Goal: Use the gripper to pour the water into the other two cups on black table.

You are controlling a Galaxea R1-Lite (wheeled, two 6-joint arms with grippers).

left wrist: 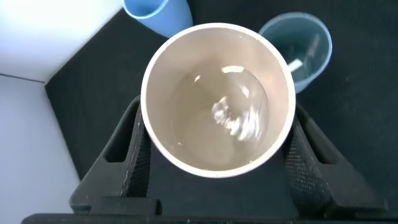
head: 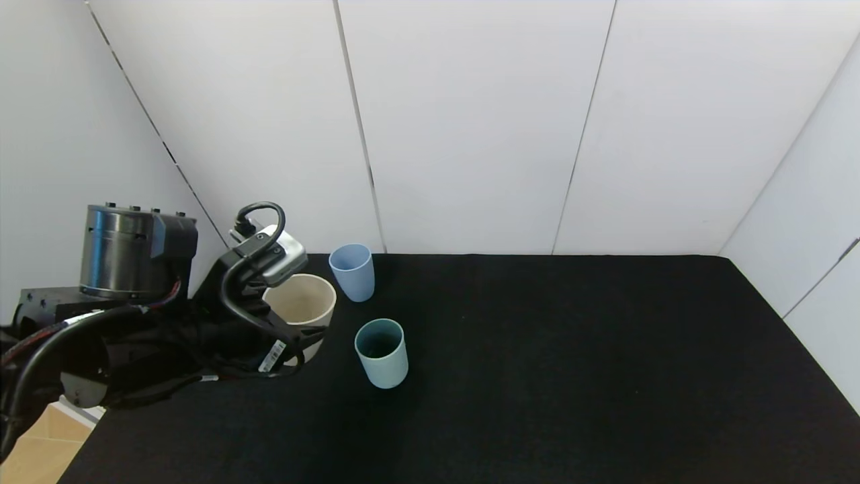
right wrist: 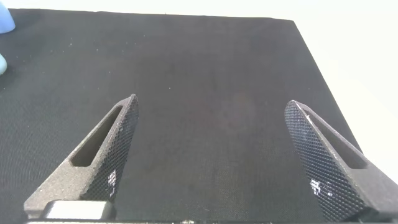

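Note:
My left gripper (head: 295, 317) is shut on a beige cup (head: 300, 300) at the left back of the black table (head: 571, 370). In the left wrist view its fingers (left wrist: 132, 155) flank the beige cup (left wrist: 186, 62), which holds rippling water (left wrist: 230, 115). The pale blue cup (head: 353, 270) stands upright just beyond it and shows in the left wrist view (left wrist: 155, 14). The teal cup (head: 381, 353) stands upright just right of the gripper and shows in the left wrist view (left wrist: 308, 46). My right gripper (right wrist: 211, 102) is open and empty over bare table (right wrist: 205, 62).
White wall panels (head: 470, 121) close the table at the back and on both sides. The table's left front edge borders a tan surface (head: 33, 447). The black felt stretches bare to the right of the cups.

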